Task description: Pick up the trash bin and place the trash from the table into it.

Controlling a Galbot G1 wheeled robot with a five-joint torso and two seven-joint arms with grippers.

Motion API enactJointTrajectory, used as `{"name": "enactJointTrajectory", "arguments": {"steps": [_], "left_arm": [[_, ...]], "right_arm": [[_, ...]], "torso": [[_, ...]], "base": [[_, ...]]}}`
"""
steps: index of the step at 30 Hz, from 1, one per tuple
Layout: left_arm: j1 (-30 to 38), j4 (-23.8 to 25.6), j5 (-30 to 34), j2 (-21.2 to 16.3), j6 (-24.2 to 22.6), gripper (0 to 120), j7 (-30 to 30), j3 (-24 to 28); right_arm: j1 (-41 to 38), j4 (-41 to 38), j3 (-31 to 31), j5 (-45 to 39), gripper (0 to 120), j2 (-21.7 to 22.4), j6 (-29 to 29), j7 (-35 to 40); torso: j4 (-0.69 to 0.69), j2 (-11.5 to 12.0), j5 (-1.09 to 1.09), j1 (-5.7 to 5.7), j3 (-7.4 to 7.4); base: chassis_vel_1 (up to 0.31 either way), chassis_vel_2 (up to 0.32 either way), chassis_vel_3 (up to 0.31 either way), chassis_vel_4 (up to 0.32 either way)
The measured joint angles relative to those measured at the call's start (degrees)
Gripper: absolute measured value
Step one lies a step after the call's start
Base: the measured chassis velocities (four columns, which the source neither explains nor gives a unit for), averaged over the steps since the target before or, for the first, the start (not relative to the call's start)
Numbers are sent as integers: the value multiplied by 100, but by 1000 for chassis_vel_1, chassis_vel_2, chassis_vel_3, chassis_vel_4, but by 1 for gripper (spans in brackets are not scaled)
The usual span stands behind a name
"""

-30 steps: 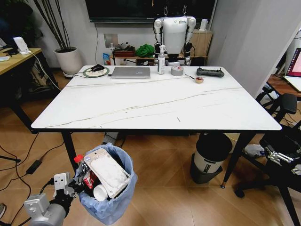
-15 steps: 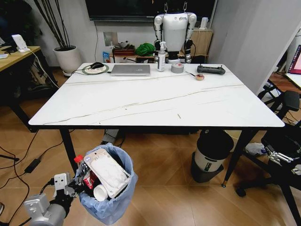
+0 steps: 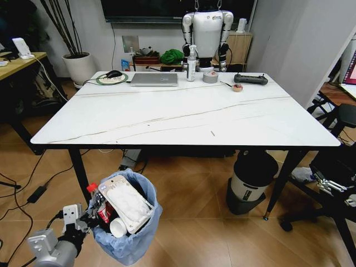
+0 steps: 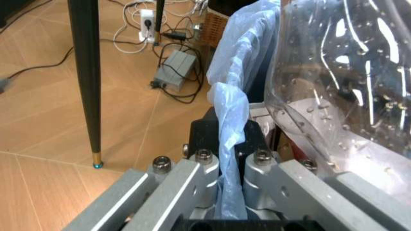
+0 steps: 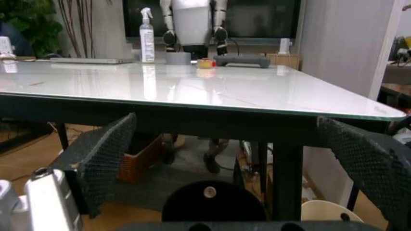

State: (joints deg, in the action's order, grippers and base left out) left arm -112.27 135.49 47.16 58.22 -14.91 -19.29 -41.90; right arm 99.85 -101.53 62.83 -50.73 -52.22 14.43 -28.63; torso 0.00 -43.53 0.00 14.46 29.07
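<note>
- The trash bin point(image 3: 127, 222) is held off to the lower left in the head view, in front of the table's near-left leg, with its light-blue bag lining bulging out around the rim.
- It's stuffed pretty full: the trash point(image 3: 123, 203) seen sticking out includes a flat white-and-brown pack, a white cup lying on its side and some red bits (a clear plastic bottle is also pressed up against the bag in the left wrist view).
- The left gripper point(image 4: 226, 163) is clamped down on the bin's rim, with the blue bag pinched between its two fingers and only the bag's thickness left between them.
- In the head view the left arm point(image 3: 53, 245) is seen coming up from the bottom-left corner to the bin's side.
- The table point(image 3: 183, 119) is seen behind the bin; a laptop point(image 3: 154, 79), spray bottle point(image 3: 191, 57), tape roll point(image 3: 209, 77) and a black controller point(image 3: 250, 79) are lined up along its far edge.
- The right gripper point(image 5: 237, 168) is held low in front of the table's edge, its mesh-padded fingers spread wide apart with nothing between them.
- A white-and-black cylinder point(image 3: 251, 181) is parked under the table's right side.
</note>
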Motion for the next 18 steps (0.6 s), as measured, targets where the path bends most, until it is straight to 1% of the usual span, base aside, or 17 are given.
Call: {"name": "enactJointTrajectory", "arguments": {"steps": [5, 7, 13, 18], "left_arm": [[-10, -2, 7, 5, 0, 0, -4, 3], [-11, -4, 10, 5, 0, 0, -4, 3], [-8, -8, 37, 8, -7, 0, -15, 3], [-2, -8, 45, 9, -17, 0, -21, 3]], "right_arm": [[0, 0, 0, 0, 100, 0, 0, 0], [0, 0, 0, 0, 100, 0, 0, 0], [0, 0, 0, 0, 100, 0, 0, 0], [0, 0, 0, 0, 100, 0, 0, 0]], "torso": [[0, 166, 0, -68, -97], [0, 187, 0, -76, -110], [0, 361, 0, -152, -208], [0, 440, 0, -184, -256]], "base": [[0, 0, 0, 0], [0, 0, 0, 0], [0, 0, 0, 0], [0, 0, 0, 0]]}}
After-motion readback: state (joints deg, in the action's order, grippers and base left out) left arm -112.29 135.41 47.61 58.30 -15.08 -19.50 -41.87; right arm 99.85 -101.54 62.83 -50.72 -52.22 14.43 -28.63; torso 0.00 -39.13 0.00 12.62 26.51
